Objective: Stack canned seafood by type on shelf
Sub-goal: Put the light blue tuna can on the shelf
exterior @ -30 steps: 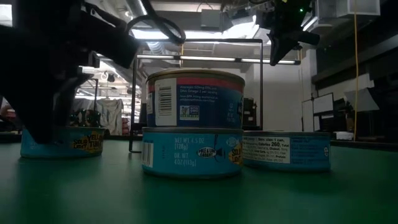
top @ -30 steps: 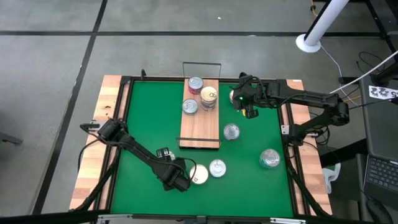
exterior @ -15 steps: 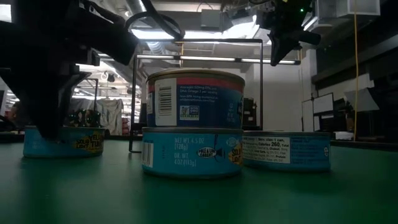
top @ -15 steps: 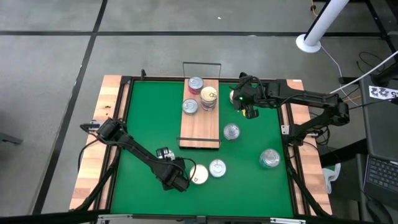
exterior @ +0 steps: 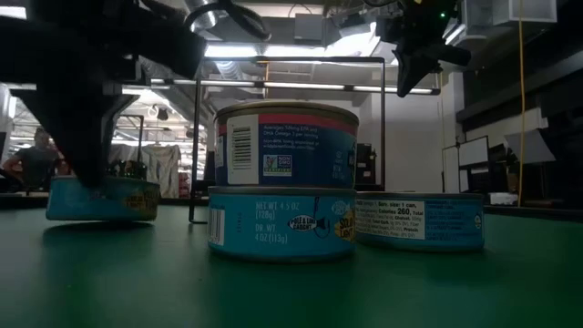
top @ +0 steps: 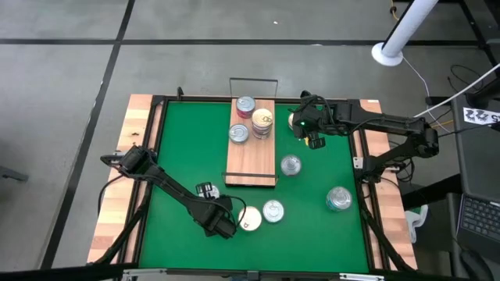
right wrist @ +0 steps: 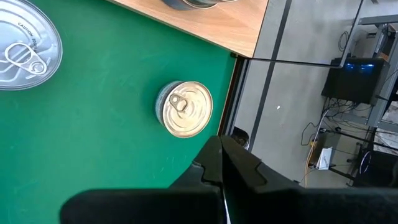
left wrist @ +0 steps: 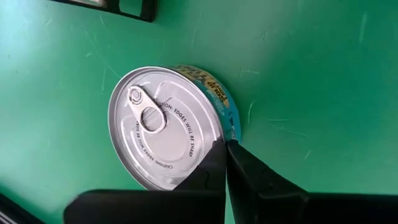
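The canned seafood is round tins. One with a silver pull-tab top (left wrist: 163,127) and a blue label (exterior: 102,200) is held by my shut left gripper (top: 224,226) left of the shelf's near end. Beside it a red-and-blue tin (exterior: 285,146) rests on a blue tin (exterior: 281,223). Three more tins (top: 238,133) stand on the far half of the shelf (top: 251,160), a wood board with wire rails. My right gripper (top: 312,133) hangs shut, holding nothing, above the mat right of the shelf. My left gripper pinches the tin's rim (left wrist: 227,133) at one spot on its edge. One finger (left wrist: 208,168) lies over the lid and the other (left wrist: 255,177) outside the side wall. The fingers come steeply from above. The tin sits slightly tilted, raised a little off the mat.
A silver tin (top: 291,165) and a larger silver tin (top: 338,198) stand on the green mat (top: 187,148) right of the shelf. A gold-topped tin (right wrist: 185,109) sits near the mat's far edge, below my right arm. The shelf's near half is bare wood.
My left gripper has gone up a little with the blue-labelled tin. The tin stood flat on the mat and now hangs slightly tilted just above it. My right arm has kept still.
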Tool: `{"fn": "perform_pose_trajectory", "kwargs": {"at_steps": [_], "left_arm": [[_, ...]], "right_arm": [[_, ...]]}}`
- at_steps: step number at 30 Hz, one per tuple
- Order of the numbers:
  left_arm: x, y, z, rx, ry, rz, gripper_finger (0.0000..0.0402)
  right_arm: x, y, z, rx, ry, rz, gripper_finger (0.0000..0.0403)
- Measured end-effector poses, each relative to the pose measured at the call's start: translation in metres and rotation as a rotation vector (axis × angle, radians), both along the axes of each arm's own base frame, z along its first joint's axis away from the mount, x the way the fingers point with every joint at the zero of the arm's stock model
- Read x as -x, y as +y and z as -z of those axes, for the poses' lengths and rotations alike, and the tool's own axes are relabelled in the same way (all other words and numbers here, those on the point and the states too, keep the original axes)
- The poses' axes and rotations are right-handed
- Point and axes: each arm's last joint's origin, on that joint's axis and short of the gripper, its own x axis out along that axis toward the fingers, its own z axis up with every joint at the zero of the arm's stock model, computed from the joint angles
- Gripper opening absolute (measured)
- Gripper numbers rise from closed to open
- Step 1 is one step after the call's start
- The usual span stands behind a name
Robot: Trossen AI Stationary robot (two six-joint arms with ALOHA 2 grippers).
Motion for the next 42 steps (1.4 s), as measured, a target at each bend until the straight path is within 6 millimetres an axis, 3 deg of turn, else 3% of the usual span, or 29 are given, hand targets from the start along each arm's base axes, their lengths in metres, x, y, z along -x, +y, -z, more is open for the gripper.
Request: {"fn": "perform_pose_trajectory", "kwargs": {"at_steps": [19,34,42], "left_arm": [[0.008,0.006,-0.006,-0.09,0.062,0.016,0.0],[0.028,0.024,-0.05,-0.225,-0.003,-0.021,0.0],[0.034,0.044,-0.072,-0.31,-0.025,0.011,0.0]], "right_arm": [[0.0,0.0,0.0,0.0,0.0,0.0,0.0003],[0.0,0.0,0.0,0.0,0.001,0.0,0.0003],[0.0,0.0,0.0,0.0,0.002,0.0,0.0003]]}}
